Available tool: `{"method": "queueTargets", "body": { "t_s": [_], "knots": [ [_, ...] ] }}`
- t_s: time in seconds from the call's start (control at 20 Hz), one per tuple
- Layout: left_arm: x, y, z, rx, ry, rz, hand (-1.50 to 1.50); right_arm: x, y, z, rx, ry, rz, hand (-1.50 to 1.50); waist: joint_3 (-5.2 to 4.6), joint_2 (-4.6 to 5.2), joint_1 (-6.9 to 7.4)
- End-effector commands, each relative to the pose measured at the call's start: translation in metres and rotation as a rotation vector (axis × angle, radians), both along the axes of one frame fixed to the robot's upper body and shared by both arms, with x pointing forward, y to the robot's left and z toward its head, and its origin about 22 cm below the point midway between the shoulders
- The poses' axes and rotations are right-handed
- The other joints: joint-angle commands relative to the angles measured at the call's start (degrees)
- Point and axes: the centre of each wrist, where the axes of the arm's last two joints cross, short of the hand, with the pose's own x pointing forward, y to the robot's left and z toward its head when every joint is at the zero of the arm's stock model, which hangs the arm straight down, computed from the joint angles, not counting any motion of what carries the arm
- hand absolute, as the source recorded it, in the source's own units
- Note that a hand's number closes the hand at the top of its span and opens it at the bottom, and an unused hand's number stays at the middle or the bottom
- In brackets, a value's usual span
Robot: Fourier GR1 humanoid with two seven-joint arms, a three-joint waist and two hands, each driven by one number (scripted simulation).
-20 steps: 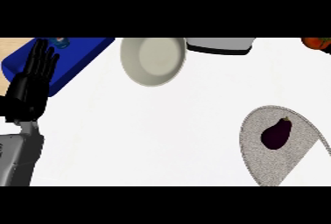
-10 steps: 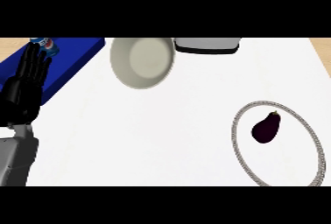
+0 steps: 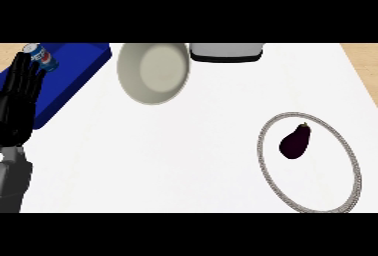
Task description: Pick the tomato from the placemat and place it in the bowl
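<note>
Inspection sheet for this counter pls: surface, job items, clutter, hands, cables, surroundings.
Surface: white counter, no spills seen.
Job's things: dark purple eggplant, no tomato seen, lying on the round placemat; bowl holds nothing.
Clutter: soda can on blue tray; grey appliance right of the bowl.
Hands: left hand open, resting at left edge; right hand not in view.
Cables: nothing seen.
Surroundings: tan floor at far corners.
</note>
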Motion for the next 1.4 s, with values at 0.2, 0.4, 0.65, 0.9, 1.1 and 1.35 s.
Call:
{"method": "queueTargets", "body": {
  "t_s": [0.2, 0.4, 0.65, 0.9, 1.1, 1.35],
  "knots": [
    [-0.011, 0.013, -0.007, 0.002, 0.001, -0.009, 0.00, -0.020, 0.095, 0.015, 0.027, 0.121, 0.115, 1.50, -0.01, -0.14, -0.37],
    [-0.015, 0.006, -0.023, -0.009, 0.013, -0.008, 0.00, -0.033, 0.132, -0.001, -0.022, 0.165, 0.111, 1.50, 0.00, 0.02, -0.24],
    [-0.005, 0.003, -0.009, -0.004, -0.009, 0.002, 0.00, -0.058, 0.196, -0.027, -0.073, 0.195, 0.127, 1.50, 0.01, 0.09, -0.39],
    [-0.004, -0.015, -0.015, -0.002, -0.009, -0.022, 0.00, -0.061, 0.244, -0.064, -0.141, 0.236, 0.077, 1.50, -0.01, 0.44, 0.71],
    [0.002, -0.013, -0.002, 0.000, 0.003, -0.020, 0.00, -0.053, 0.237, -0.104, -0.179, 0.284, 0.046, 1.50, 0.01, 0.51, 0.61],
    [0.004, -0.028, -0.002, -0.006, -0.012, -0.048, 0.00, -0.051, 0.246, -0.149, -0.182, 0.237, -0.037, 1.50, -0.01, 0.74, 2.34]
  ]
}}
